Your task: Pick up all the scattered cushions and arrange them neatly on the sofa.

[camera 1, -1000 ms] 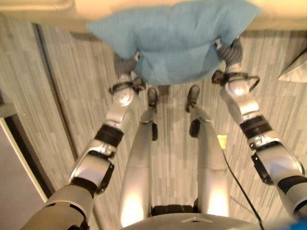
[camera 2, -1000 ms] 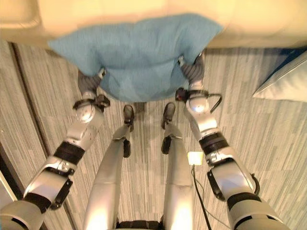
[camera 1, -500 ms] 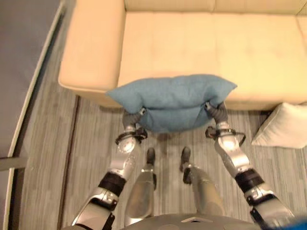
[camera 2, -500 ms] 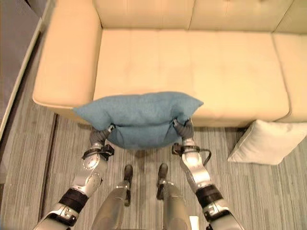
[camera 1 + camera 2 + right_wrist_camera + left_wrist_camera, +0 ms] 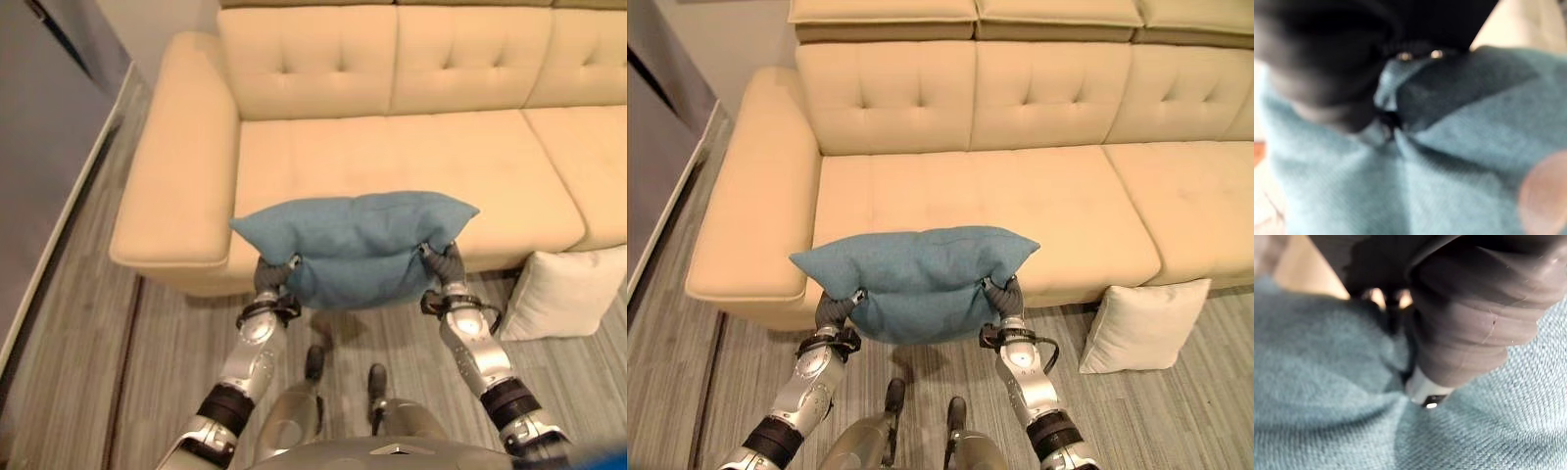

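I hold blue cushion point(image 5: 916, 279) clamped in left hand point(image 5: 835, 311) and right hand point(image 5: 1003, 297). Head view now lifted: sofa point(image 5: 1019, 196) seat at 12 o'clock, white cushion point(image 5: 1141, 326) on floor at 3. Placement next.

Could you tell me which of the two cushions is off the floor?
The blue fabric cushion, held up between both hands before the sofa; the white cushion stands on the floor against the sofa.

Blue cushion point(image 5: 916, 279) now before the sofa point(image 5: 1038, 196) seat's front edge (camera view tilted up), more backrest showing
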Motion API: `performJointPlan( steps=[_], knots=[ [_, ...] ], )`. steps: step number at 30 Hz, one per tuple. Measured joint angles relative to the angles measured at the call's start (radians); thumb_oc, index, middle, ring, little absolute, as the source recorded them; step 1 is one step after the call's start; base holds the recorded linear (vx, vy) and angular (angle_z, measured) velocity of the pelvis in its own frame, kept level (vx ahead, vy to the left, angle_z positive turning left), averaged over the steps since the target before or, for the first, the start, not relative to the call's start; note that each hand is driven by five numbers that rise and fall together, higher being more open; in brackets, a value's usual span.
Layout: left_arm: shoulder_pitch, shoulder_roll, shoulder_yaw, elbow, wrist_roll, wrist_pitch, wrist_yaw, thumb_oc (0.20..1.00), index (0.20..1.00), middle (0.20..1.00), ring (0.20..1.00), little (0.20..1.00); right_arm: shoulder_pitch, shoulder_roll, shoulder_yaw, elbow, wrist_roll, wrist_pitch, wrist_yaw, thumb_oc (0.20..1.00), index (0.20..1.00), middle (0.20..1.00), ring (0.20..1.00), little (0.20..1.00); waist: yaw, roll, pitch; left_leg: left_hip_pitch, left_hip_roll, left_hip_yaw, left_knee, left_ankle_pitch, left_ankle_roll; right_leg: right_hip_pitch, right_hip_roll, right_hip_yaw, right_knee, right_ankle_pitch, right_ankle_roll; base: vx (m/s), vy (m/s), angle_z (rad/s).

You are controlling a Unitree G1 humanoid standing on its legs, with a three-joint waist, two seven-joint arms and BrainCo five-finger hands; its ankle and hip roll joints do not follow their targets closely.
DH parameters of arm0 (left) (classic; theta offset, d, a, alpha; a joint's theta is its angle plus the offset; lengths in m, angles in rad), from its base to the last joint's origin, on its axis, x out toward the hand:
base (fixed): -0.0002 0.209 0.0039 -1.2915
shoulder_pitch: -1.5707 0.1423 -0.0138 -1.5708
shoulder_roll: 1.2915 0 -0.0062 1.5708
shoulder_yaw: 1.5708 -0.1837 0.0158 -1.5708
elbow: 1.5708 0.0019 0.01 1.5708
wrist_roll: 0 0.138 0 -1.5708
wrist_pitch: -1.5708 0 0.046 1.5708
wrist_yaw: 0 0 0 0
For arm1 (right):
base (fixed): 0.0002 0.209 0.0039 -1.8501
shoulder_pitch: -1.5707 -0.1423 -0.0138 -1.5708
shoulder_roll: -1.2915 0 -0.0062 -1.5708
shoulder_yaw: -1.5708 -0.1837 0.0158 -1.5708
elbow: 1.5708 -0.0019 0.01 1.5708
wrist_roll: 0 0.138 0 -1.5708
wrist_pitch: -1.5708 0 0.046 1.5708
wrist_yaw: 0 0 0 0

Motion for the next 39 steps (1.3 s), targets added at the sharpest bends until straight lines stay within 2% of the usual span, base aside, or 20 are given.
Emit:
performJointPlan(
  steps=[2, 3, 5, 7, 9, 10, 11, 13, 14, 15, 16, 18, 20, 23, 25, 27, 30, 32, 37, 39],
  knots=[
    [0.014, 0.001, -0.002, -0.001, 0.001, 0.001, -0.004, 0.200, 0.200, 0.200, 0.200, 0.200, 0.004, 0.000, 0.003, 0.000, 0.000, 0.011, 0.003, 0.200, 0.200, 0.200, 0.200, 0.200, 0.000, 0.005, 0.002, 0.038, -0.001, 0.007, -0.003, -0.006, 0.007, -0.043, -0.020, -0.005, 0.158, -0.033, 0.062, 0.15, 0.190, -0.05],
    [0.010, 0.021, -0.014, -0.001, 0.002, -0.001, -0.008, 0.200, 0.200, 0.200, 0.200, 0.200, 0.000, 0.008, 0.004, 0.000, -0.001, 0.011, 0.006, 0.200, 0.200, 0.200, 0.200, 0.200, 0.002, 0.005, 0.004, 0.055, -0.013, 0.003, 0.018, -0.059, 0.037, -0.076, -0.038, -0.004, 0.265, -0.012, 0.082, 0.20, 0.131, -0.04],
    [0.009, 0.035, -0.003, -0.008, 0.009, -0.002, -0.008, 0.200, 0.200, 0.200, 0.200, 0.200, -0.008, 0.010, 0.007, -0.017, -0.002, 0.012, 0.015, 0.200, 0.200, 0.200, 0.200, 0.200, 0.024, 0.020, 0.016, 0.099, -0.025, 0.008, 0.008, -0.084, 0.057, -0.134, -0.087, -0.072, 0.344, -0.017, 0.064, 0.32, 0.067, -0.17],
    [-0.007, 0.037, 0.021, -0.008, 0.011, -0.001, -0.009, 0.200, 0.200, 0.200, 0.200, 0.200, -0.005, 0.001, 0.011, -0.042, -0.002, 0.018, 0.026, 0.200, 0.200, 0.200, 0.200, 0.200, 0.007, 0.046, 0.033, 0.128, -0.022, 0.001, -0.009, -0.098, 0.055, -0.170, -0.084, -0.107, 0.131, -0.011, 0.051, 0.45, -0.048, -0.01],
    [-0.001, 0.032, 0.034, -0.007, 0.019, -0.001, -0.013, 0.200, 0.200, 0.200, 0.200, 0.200, -0.004, -0.001, 0.016, -0.042, -0.002, 0.019, 0.031, 0.200, 0.200, 0.200, 0.200, 0.200, -0.014, 0.005, 0.037, 0.170, -0.041, -0.009, -0.015, -0.145, 0.039, -0.159, -0.050, -0.108, -0.303, 0.054, 0.059, 0.48, -0.095, 0.25],
    [0.013, 0.018, 0.042, -0.006, 0.018, 0.003, -0.018, 0.200, 0.200, 0.200, 0.200, 0.200, -0.003, -0.006, 0.014, -0.041, -0.002, 0.023, 0.031, 0.200, 0.200, 0.200, 0.200, 0.200, -0.019, -0.008, 0.035, 0.182, -0.044, -0.023, -0.003, -0.176, 0.031, -0.159, -0.046, -0.110, -0.315, 0.076, 0.051, 0.39, -0.085, 0.63],
    [0.050, 0.005, 0.038, -0.007, 0.018, 0.004, -0.024, 0.200, 0.200, 0.200, 0.200, 0.200, -0.001, -0.017, 0.011, -0.038, -0.002, 0.029, 0.031, 0.200, 0.200, 0.200, 0.200, 0.200, -0.031, -0.021, 0.025, 0.251, -0.037, -0.061, -0.014, -0.202, -0.001, -0.096, -0.029, -0.109, -0.263, 0.110, 0.014, 0.48, -0.186, 0.76],
    [0.070, -0.018, 0.029, -0.007, 0.018, 0.009, -0.026, 0.200, 0.200, 0.200, 0.200, 0.200, -0.001, -0.042, 0.011, -0.034, -0.002, 0.029, 0.032, 0.200, 0.200, 0.200, 0.200, 0.200, -0.028, 0.004, 0.010, 0.305, 0.012, -0.095, -0.005, -0.240, -0.037, -0.045, 0.027, -0.103, -0.239, 0.240, -0.079, 0.41, -0.256, 0.85],
    [0.055, -0.049, 0.026, -0.007, 0.016, 0.019, -0.031, 0.200, 0.200, 0.200, 0.200, 0.200, 0.013, -0.051, -0.018, -0.034, -0.002, 0.030, 0.032, 0.200, 0.200, 0.200, 0.200, 0.200, -0.042, 0.006, 0.014, 0.224, 0.040, -0.120, 0.175, -0.263, -0.089, -0.003, 0.027, -0.158, -0.231, 0.197, -0.130, 0.12, -0.142, 1.56],
    [0.029, -0.055, 0.002, -0.010, 0.017, 0.021, -0.039, 0.200, 0.200, 0.200, 0.200, 0.200, 0.051, -0.048, -0.051, -0.051, -0.001, 0.029, 0.029, 0.200, 0.200, 0.200, 0.200, 0.200, -0.053, -0.016, 0.011, 0.077, 0.021, -0.118, 0.451, -0.255, -0.146, 0.026, 0.011, -0.204, -0.238, 0.180, -0.141, 0.12, -0.105, 1.39],
    [0.033, -0.057, -0.005, -0.015, 0.016, 0.018, -0.045, 0.200, 0.200, 0.200, 0.200, 0.200, 0.051, -0.053, -0.055, -0.052, -0.002, 0.029, 0.028, 0.200, 0.200, 0.200, 0.200, 0.200, -0.035, -0.022, 0.008, 0.037, 0.026, -0.107, 0.525, -0.254, -0.148, 0.044, 0.022, -0.202, -0.246, 0.169, -0.164, 0.18, -0.124, 0.80],
    [0.027, -0.042, -0.009, -0.021, 0.016, 0.020, -0.047, 0.200, 0.200, 0.200, 0.200, 0.200, 0.022, -0.049, -0.051, -0.055, -0.002, 0.027, 0.022, 0.200, 0.200, 0.200, 0.200, 0.200, -0.008, -0.033, 0.012, -0.024, 0.069, 0.001, 0.458, -0.263, -0.131, 0.110, 0.063, -0.198, -0.300, 0.132, -0.193, 0.17, -0.054, -0.10],
    [0.019, -0.020, -0.001, -0.035, 0.016, 0.020, -0.047, 0.200, 0.200, 0.200, 0.200, 0.200, -0.005, -0.040, -0.049, -0.067, -0.002, 0.027, 0.017, 0.200, 0.200, 0.200, 0.200, 0.200, -0.007, -0.044, 0.021, -0.050, 0.062, 0.001, 0.294, -0.246, -0.123, 0.145, 0.077, -0.195, -0.328, 0.134, -0.190, 0.21, 0.020, -0.24],
    [0.006, -0.002, 0.004, -0.039, 0.018, 0.022, -0.048, 0.200, 0.200, 0.200, 0.200, 0.200, -0.014, -0.038, -0.033, -0.063, -0.002, 0.027, 0.009, 0.200, 0.200, 0.200, 0.200, 0.200, -0.008, -0.052, 0.022, -0.024, 0.062, -0.005, 0.124, -0.090, -0.129, 0.218, 0.090, -0.166, -0.354, 0.109, -0.152, 0.22, 0.077, -0.29],
    [-0.002, -0.003, 0.006, -0.039, 0.018, 0.022, -0.051, 0.200, 0.200, 0.200, 0.200, 0.200, -0.014, -0.049, -0.039, -0.063, -0.002, 0.027, 0.009, 0.200, 0.200, 0.200, 0.200, 0.200, -0.008, -0.052, 0.022, -0.005, 0.062, -0.002, 0.065, -0.040, -0.113, 0.235, 0.089, -0.137, -0.353, 0.106, -0.147, 0.17, 0.130, -0.23],
    [-0.001, -0.001, 0.006, -0.039, 0.018, 0.028, -0.051, 0.200, 0.200, 0.200, 0.200, 0.200, -0.010, -0.047, -0.041, -0.062, -0.004, 0.029, 0.008, 0.200, 0.200, 0.200, 0.200, 0.200, -0.020, -0.041, 0.021, 0.103, 0.067, -0.005, -0.085, 0.073, -0.071, 0.277, 0.098, -0.135, -0.351, 0.087, -0.116, 0.16, 0.170, -0.10],
    [-0.003, 0.016, 0.005, -0.040, 0.018, 0.038, -0.051, 0.200, 0.200, 0.200, 0.200, 0.200, -0.011, -0.034, -0.044, -0.062, -0.022, 0.029, 0.008, 0.200, 0.200, 0.200, 0.200, 0.200, -0.029, -0.042, 0.021, 0.173, 0.056, -0.008, -0.137, 0.069, -0.064, 0.303, 0.083, -0.138, -0.325, 0.083, -0.096, 0.10, 0.197, 0.02],
    [-0.008, 0.035, 0.007, -0.043, 0.018, 0.038, -0.051, 0.200, 0.200, 0.200, 0.200, 0.200, -0.023, -0.026, -0.040, -0.062, -0.043, 0.028, 0.012, 0.200, 0.200, 0.200, 0.200, 0.200, -0.004, -0.041, 0.020, 0.191, 0.041, 0.005, -0.137, 0.057, -0.055, 0.292, 0.055, -0.122, -0.283, 0.060, -0.032, 0.02, 0.158, -0.25],
    [-0.012, 0.057, 0.050, -0.080, 0.021, 0.037, -0.044, 0.200, 0.200, 0.200, 0.200, 0.200, -0.051, -0.023, -0.019, -0.058, -0.059, 0.036, 0.020, 0.200, 0.200, 0.200, 0.200, 0.200, 0.025, -0.022, 0.024, 0.189, 0.026, 0.043, -0.137, 0.047, -0.045, 0.225, 0.029, -0.098, -0.191, 0.046, -0.006, -0.02, 0.082, -0.29],
    [-0.023, 0.068, 0.051, -0.080, 0.022, 0.037, -0.044, 0.200, 0.200, 0.200, 0.200, 0.200, -0.052, -0.023, -0.018, -0.058, -0.062, 0.036, 0.022, 0.200, 0.200, 0.200, 0.200, 0.200, 0.022, -0.011, 0.020, 0.188, 0.026, 0.050, -0.137, 0.014, -0.008, 0.215, 0.025, -0.085, -0.172, 0.016, 0.025, 0.01, -0.014, -0.13]
  ],
)
